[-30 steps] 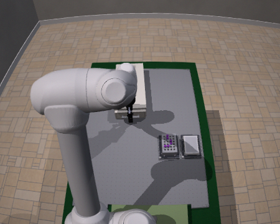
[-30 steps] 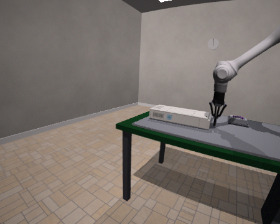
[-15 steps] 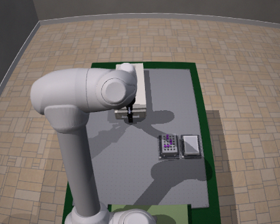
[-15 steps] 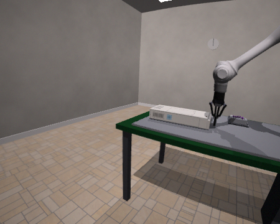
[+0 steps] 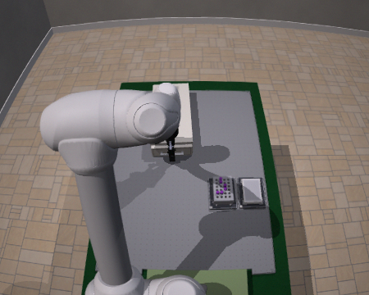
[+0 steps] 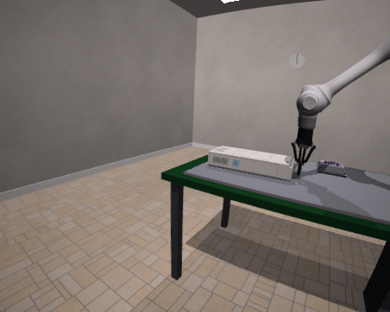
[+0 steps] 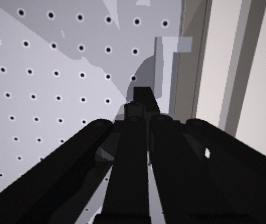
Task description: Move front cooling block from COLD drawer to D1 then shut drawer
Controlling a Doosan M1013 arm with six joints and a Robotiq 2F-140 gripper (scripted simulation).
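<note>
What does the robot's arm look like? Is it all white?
Mostly. The arm is smooth, glossy white tubes with fat rounded joints capped by round discs. Its gripper is black, with thin bars narrowing to slim fingers. No cables or markings show.

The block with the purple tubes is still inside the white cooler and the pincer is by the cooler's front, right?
Not quite. The top view shows the block with the purple tubes out on the deck, beside another slot. The pincer is by the cooler's front.
</note>
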